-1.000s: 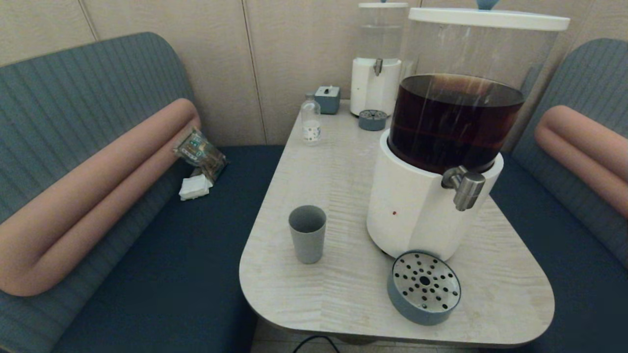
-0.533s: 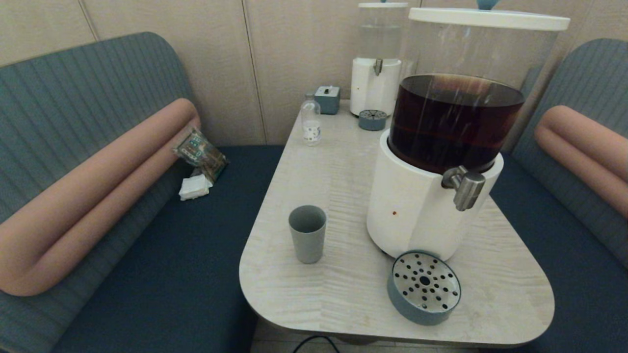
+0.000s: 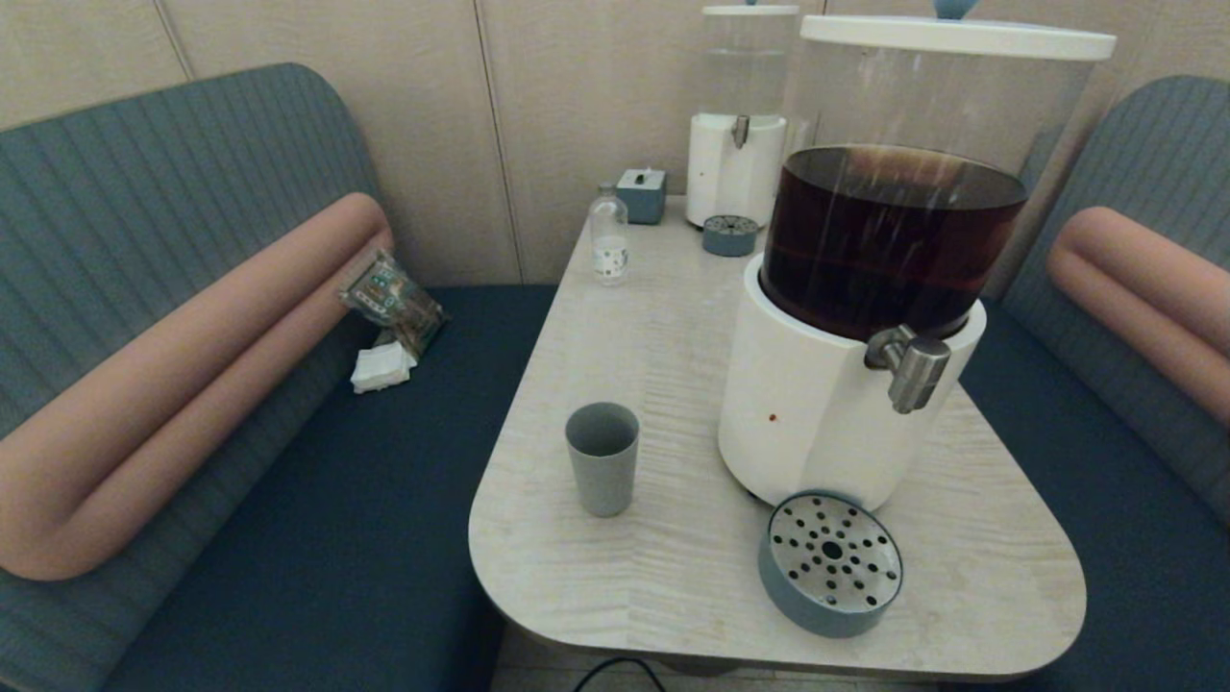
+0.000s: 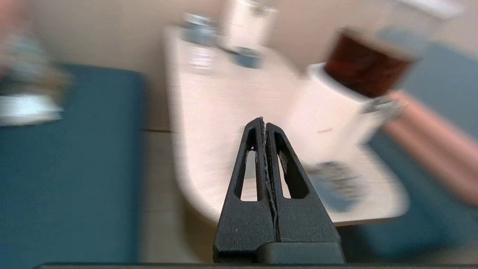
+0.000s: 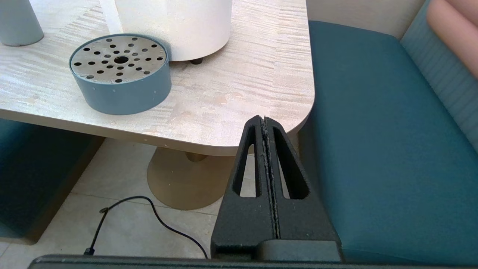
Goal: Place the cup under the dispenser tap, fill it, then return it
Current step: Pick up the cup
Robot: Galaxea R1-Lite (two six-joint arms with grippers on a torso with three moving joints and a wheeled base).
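The grey-blue cup (image 3: 602, 471) stands upright and empty on the pale table (image 3: 663, 365), left of the large white-based dispenser (image 3: 846, 384) holding dark brown liquid. Its steel tap (image 3: 913, 368) juts out above the round blue drip tray (image 3: 831, 564). The cup's base shows in the right wrist view (image 5: 16, 22), beside the drip tray (image 5: 120, 73). Neither arm appears in the head view. My left gripper (image 4: 263, 120) is shut and empty, off the table's near edge. My right gripper (image 5: 263, 118) is shut and empty, below the table's near right corner.
A smaller clear dispenser (image 3: 740, 125) with its own small tray (image 3: 729, 234), a clear bottle (image 3: 608, 235) and a small blue box (image 3: 642, 195) stand at the table's far end. Blue benches flank the table; packets (image 3: 389, 317) lie on the left one. A cable (image 5: 149, 220) runs over the floor.
Nothing on the table has moved in the head view. The left wrist view is smeared, so the left arm is moving.
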